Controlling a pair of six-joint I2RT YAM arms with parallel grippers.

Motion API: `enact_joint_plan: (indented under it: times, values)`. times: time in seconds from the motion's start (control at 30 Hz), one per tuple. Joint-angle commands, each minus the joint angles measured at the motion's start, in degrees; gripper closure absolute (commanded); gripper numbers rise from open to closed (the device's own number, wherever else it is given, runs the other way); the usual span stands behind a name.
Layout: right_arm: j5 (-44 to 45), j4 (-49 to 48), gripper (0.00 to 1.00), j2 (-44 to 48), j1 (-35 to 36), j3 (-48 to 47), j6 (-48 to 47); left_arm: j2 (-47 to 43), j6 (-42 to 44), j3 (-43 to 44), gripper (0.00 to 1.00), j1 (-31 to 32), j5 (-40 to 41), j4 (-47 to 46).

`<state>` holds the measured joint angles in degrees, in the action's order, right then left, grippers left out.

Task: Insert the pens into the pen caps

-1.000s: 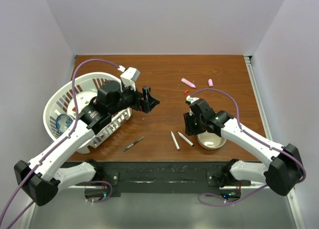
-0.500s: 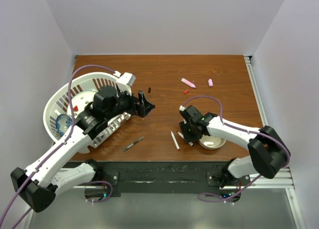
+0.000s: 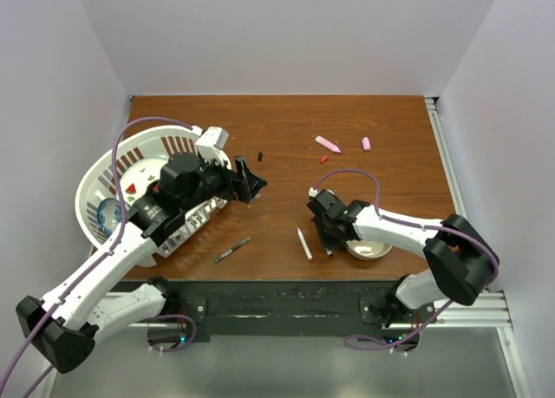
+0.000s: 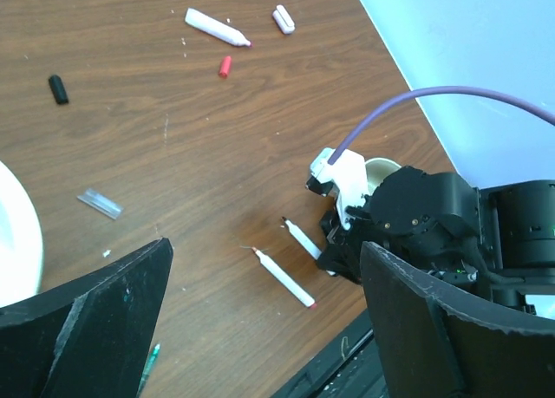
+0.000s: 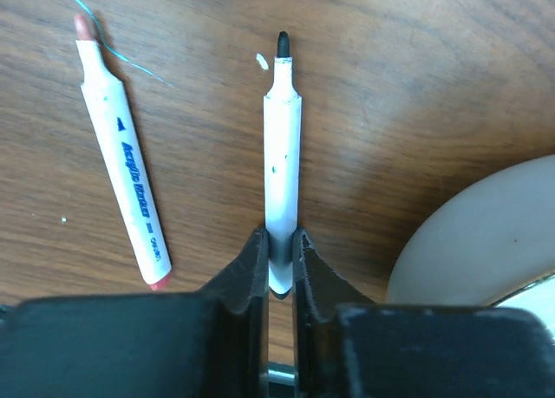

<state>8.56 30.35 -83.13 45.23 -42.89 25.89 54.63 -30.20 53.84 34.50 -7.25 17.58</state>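
My right gripper (image 3: 327,235) (image 5: 279,242) is low on the table and shut on the tail end of a white pen with a black tip (image 5: 283,146) (image 4: 299,238). A second white pen with a red tip (image 3: 304,244) (image 5: 121,164) (image 4: 283,277) lies just to its left. A thin dark grey pen (image 3: 232,250) lies near the front. The black cap (image 3: 259,156) (image 4: 58,88), the red cap (image 3: 323,159) (image 4: 225,66), the pink pen (image 3: 327,144) (image 4: 217,28) and the pale pink cap (image 3: 366,143) (image 4: 284,19) lie farther back. My left gripper (image 3: 247,179) (image 4: 266,244) hangs open and empty above the table's middle.
A white slatted basket (image 3: 104,168) lies tipped at the left under my left arm. A small pale bowl (image 3: 368,249) (image 5: 486,233) stands right beside my right gripper. A clear plastic scrap (image 4: 100,203) lies on the wood.
My right gripper has moved toward the front left, come down over the black-tipped white pen and shut on it. My left gripper has drawn back a little to the left.
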Motion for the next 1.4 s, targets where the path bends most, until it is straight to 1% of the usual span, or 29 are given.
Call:
enact_joint_plan:
  times: [0.0,0.1,0.2,0.27,0.33,0.4,0.57,0.67,0.77,0.9,1.0,1.1,1.13,1.23,1.27,1.33,1.37]
  values:
    - [3.22,-4.07,0.99,-0.98,0.91,0.18,1.71,0.03,-7.49,-4.18,0.08,-0.4,-1.37,-4.66]
    - [2.35,-4.94,1.0,3.05,1.0,-0.96,1.53,1.87,-10.4,-6.2,0.11,-0.4,-2.15,-6.15]
    - [-0.03,-7.4,1.0,9.73,1.0,-1.23,1.97,3.72,-15.4,-9.71,0.14,-0.4,-5.4,-12.29]
    - [-1.17,-8.46,1.0,12.19,1.0,-1.75,2.15,5.91,-18.65,-12.08,0.16,-0.31,-8.82,-20.8]
    - [-2.22,-9.16,1.0,15.01,1.08,-2.1,2.5,8.11,-19.46,-12.19,0.19,0.12,-9.71,-24.86]
    - [-3.54,-9.61,1.0,16.42,1.09,-2.54,3.11,11.71,-19.9,-11.4,0.19,0.48,-10.24,-26.19]
    - [-5.74,-11.18,1.0,18.79,1.17,-3.42,4.78,19.09,-20.78,-9.99,0.2,1.97,-11.74,-31.99]
    - [-6.62,-12.68,1.0,20.02,1.44,-3.6,6.28,22.26,-20.87,-9.2,0.23,2.85,-11.83,-33.84]
    - [-6.71,-13.64,1.0,20.82,1.7,-3.69,7.42,24.46,-20.78,-8.67,0.3,3.47,-12.09,-34.81]
    - [-7.06,-14.27,1.0,20.65,1.88,-4.13,7.77,25.7,-21.22,-8.93,0.3,4.26,-12.44,-37.96]
    - [-7.33,-14.44,1.0,20.12,2.05,-4.39,8.04,26.31,-21.57,-9.28,0.28,4.61,-13.14,-40.42]
    - [-7.41,-14.62,1.0,20.2,2.05,-4.83,8.21,27.37,-21.66,-9.37,0.29,5.14,-13.93,-41.22]
    - [-7.33,-14.7,1.0,20.29,2.05,-4.92,8.3,27.72,-21.92,-9.28,0.31,5.22,-14.11,-41.14]
    - [-7.5,-15.05,1.0,20.73,2.14,-4.92,8.56,29.12,-22.19,-9.46,0.4,5.58,-14.9,-42.01]
    - [-7.68,-15.49,1.0,20.73,2.23,-4.74,8.74,29.65,-22.71,-9.46,0.46,5.75,-15.25,-42.54]
    - [-8.38,-16.63,1.0,20.91,2.14,-4.22,8.91,30.27,-23.59,-9.55,0.54,6.1,-16.91,-45.08]
    - [-8.38,-17.07,1.0,20.99,2.14,-3.87,9.44,30.62,-23.85,-9.55,0.65,6.02,-17.53,-45.96]
